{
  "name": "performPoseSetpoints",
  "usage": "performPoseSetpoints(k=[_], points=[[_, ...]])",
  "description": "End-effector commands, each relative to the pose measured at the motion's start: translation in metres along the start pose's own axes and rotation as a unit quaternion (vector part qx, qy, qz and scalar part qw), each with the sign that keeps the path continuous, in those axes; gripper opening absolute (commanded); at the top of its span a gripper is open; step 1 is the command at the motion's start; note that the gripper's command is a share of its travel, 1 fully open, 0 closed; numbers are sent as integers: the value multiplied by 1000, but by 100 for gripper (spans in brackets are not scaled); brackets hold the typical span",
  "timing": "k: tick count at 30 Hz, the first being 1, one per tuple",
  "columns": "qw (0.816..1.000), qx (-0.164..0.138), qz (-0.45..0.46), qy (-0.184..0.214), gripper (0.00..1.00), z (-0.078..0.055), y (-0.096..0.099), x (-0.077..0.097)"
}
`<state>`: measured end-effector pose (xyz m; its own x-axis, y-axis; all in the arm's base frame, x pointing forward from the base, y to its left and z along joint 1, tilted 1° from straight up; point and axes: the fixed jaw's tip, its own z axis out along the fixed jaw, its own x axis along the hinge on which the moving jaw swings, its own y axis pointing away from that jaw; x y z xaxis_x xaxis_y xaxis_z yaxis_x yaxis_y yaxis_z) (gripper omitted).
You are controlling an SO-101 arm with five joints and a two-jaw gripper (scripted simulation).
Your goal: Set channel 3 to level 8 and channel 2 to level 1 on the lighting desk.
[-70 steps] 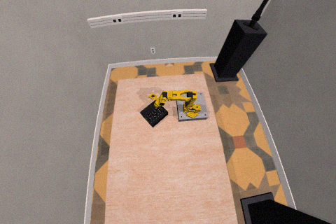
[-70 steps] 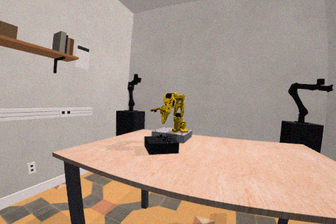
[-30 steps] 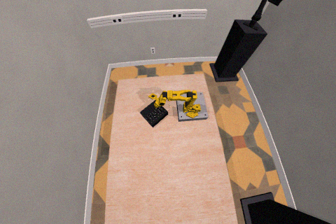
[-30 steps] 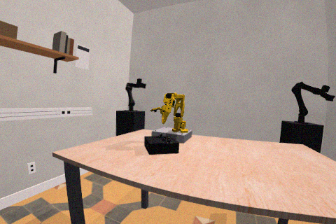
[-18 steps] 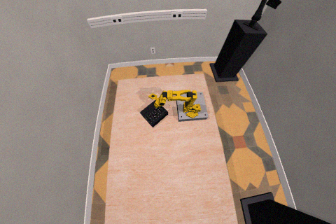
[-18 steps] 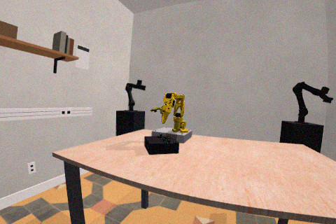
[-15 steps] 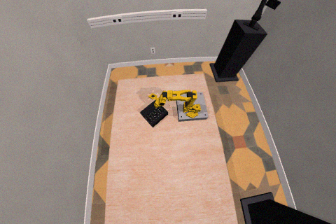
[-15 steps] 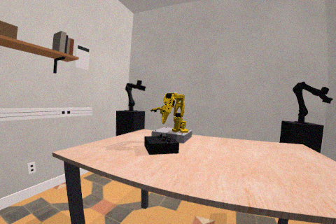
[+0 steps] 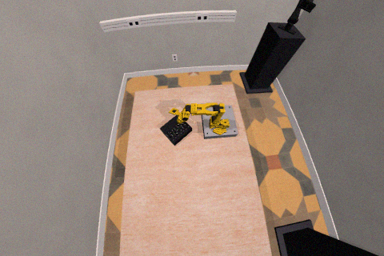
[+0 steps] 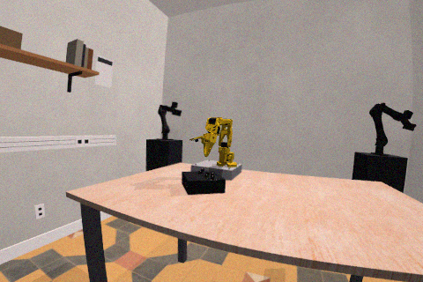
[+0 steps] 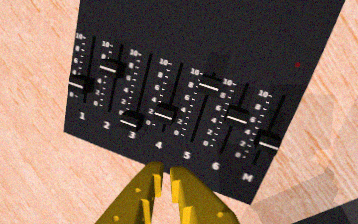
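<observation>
The black lighting desk (image 11: 200, 75) lies on the wooden table; it also shows in the top view (image 9: 175, 130) and the exterior view (image 10: 204, 181). In the wrist view its faders are labelled 1 to 6 and M. The channel 3 fader knob (image 11: 132, 120) sits low, near level 0. The channel 2 fader knob (image 11: 111, 67) sits high, near level 7. My yellow gripper (image 11: 164, 184) is shut and empty. It hovers above the desk's near edge, in line with channel 4. The yellow arm (image 9: 199, 111) reaches over the desk from its grey base plate (image 9: 219, 122).
Fader 1 (image 11: 80, 83) is near 2, fader 4 (image 11: 164, 114) near 2, fader 5 (image 11: 209, 82) near 8, fader 6 (image 11: 237, 115) near 5, master (image 11: 269, 140) near 2. Black pedestals with dark arms (image 10: 163, 141) (image 10: 381, 152) stand beyond the table.
</observation>
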<state>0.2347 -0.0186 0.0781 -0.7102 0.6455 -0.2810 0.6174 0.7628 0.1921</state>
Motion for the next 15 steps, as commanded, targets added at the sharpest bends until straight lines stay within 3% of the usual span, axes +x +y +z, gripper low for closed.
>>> performPoseSetpoints(k=[1, 11, 15], points=[[999, 8, -46, 15, 0, 0, 0, 3], [985, 18, -168, 42, 0, -2, -2, 7], [969, 21, -238, 58, 0, -3, -4, 9]])
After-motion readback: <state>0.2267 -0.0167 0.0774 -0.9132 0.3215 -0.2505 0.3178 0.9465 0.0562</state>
